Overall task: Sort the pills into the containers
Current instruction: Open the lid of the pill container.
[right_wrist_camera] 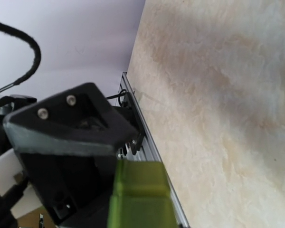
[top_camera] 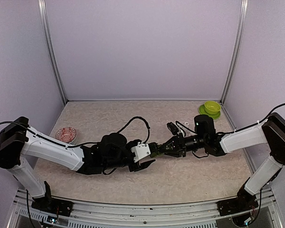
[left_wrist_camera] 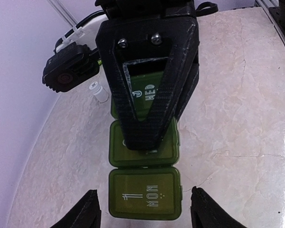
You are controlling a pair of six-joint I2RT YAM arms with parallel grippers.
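Note:
The containers are a dark green strip of three lidded compartments marked MON and WED, lids shut. They lie level above the table between the two arms. My right gripper is shut on the strip's far half; one of its black fingers lies across the middle and WED lids. In the right wrist view the strip shows blurred beside that finger. My left gripper is open, its tips on either side of the MON compartment without touching it. No loose pills show.
A pink patterned dish sits at the left. A lime-green bowl on its saucer stands at the back right. A small white vial lies behind the strip.

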